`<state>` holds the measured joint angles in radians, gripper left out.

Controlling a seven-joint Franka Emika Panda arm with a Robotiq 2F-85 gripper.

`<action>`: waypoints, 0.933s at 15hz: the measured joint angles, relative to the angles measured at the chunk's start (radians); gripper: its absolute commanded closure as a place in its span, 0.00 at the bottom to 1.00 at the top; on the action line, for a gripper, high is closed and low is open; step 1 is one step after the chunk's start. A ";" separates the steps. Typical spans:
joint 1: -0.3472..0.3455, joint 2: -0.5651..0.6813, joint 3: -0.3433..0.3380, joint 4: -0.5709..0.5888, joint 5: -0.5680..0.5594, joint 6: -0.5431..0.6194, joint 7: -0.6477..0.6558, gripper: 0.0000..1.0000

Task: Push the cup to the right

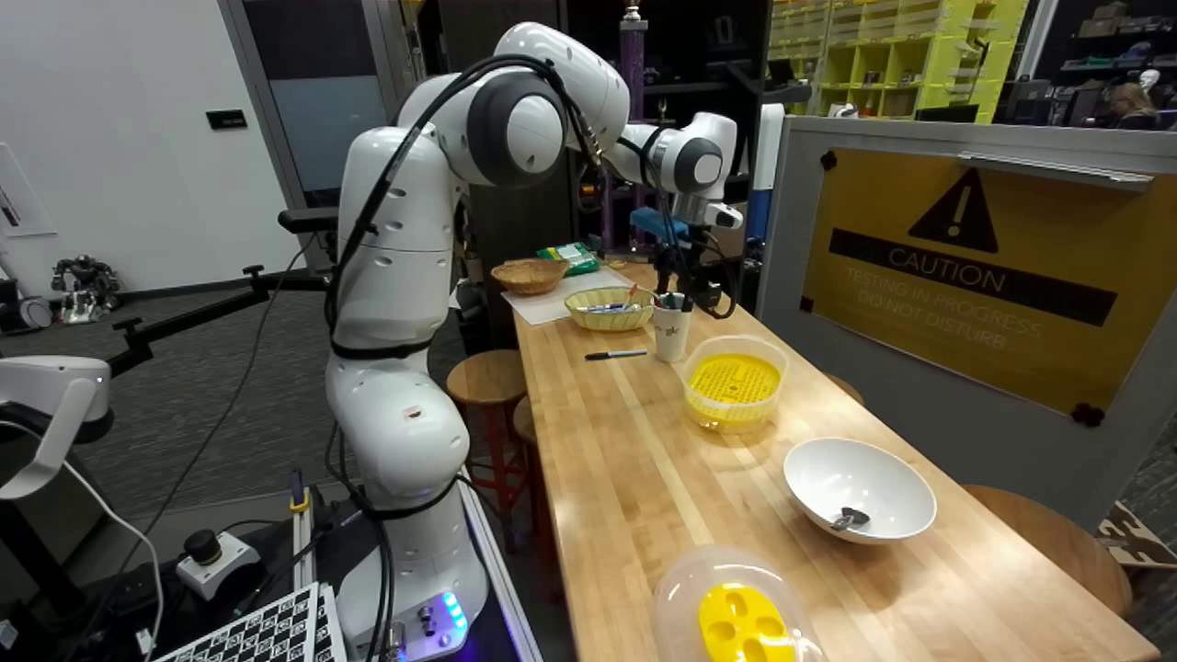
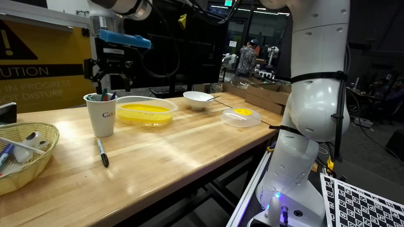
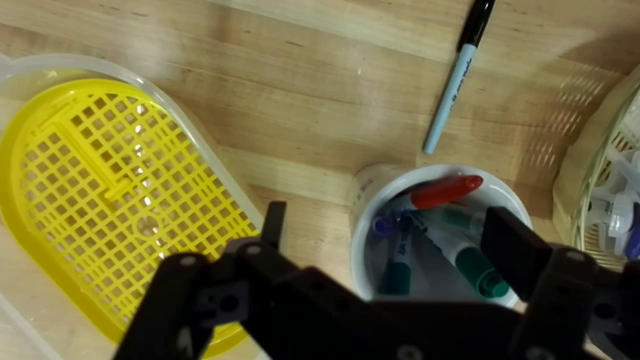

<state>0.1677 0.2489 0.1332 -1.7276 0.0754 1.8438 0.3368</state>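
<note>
The gripper (image 2: 113, 85) points down just above the white cup (image 2: 102, 116), its fingers (image 3: 517, 252) set wide apart; whether either touches the cup cannot be told. In the wrist view the cup's mouth shows between them, the finger on the right overlapping its rim. The cup stands upright on the wooden table (image 2: 157, 157), holding a red marker (image 3: 446, 191), a green marker (image 3: 475, 267) and others. In an exterior view a clear container (image 2: 174, 108) stands just to its right, with a perforated yellow tray (image 3: 115, 210) inside. A black-capped pen (image 2: 103, 153) lies beside the cup on the near side, and a wicker basket (image 2: 34, 171) with pens sits at the near left. Farther off to the right stands a white bowl (image 2: 195, 102) with a metal utensil (image 1: 851, 519) in it; right of that lies a clear plastic piece (image 2: 232, 120) with a yellow centre. In an exterior view, a brown basket (image 1: 531, 287) and a green packet (image 1: 572, 257) lie past the wicker basket, toward the table's far end.
</note>
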 measured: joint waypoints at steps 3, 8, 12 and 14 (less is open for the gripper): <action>0.000 0.007 -0.001 0.000 0.008 0.006 0.000 0.00; 0.000 0.018 -0.002 -0.001 0.008 0.018 0.001 0.00; -0.001 0.021 -0.011 -0.001 0.008 0.023 0.002 0.00; -0.004 0.021 -0.015 -0.001 0.008 0.024 0.003 0.00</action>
<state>0.1640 0.2700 0.1185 -1.7285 0.0835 1.8677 0.3393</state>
